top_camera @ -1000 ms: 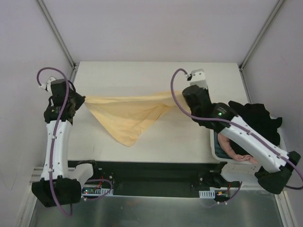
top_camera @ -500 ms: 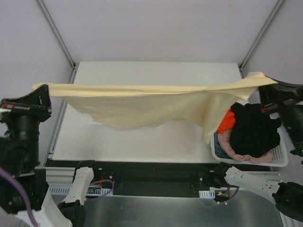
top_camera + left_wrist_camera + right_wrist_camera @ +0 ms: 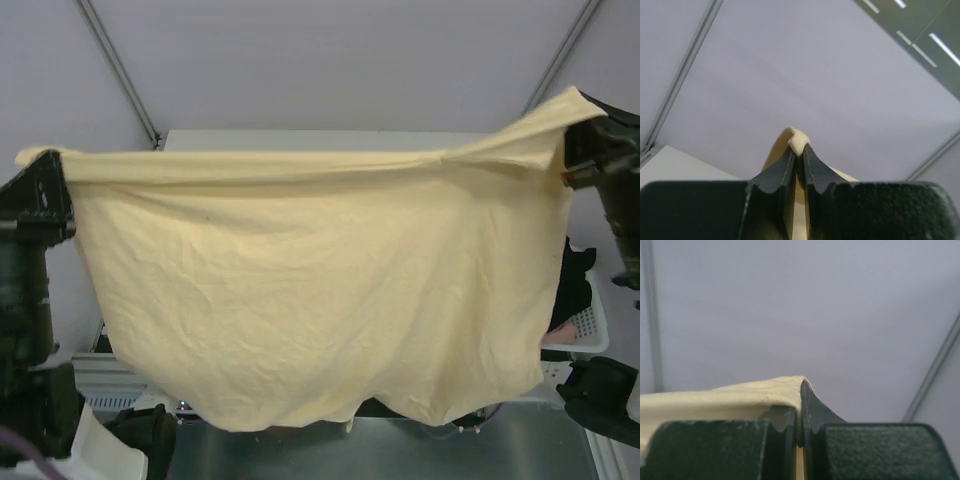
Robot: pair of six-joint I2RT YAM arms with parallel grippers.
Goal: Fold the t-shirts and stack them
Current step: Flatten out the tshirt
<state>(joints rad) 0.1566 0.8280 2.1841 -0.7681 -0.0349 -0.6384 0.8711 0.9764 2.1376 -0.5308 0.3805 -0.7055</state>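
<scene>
Spreading step: left fingers (image 3: pixel 794 156) and right fingers (image 3: pixel 802 405) each pinch an upper corner of the peach-yellow t-shirt (image 3: pixel 320 290); next, probably lowering it flat onto the worktop (image 3: pixel 300 140).

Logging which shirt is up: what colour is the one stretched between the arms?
Plain pale peach-yellow; the t-shirt shows best in the top external view.
</scene>
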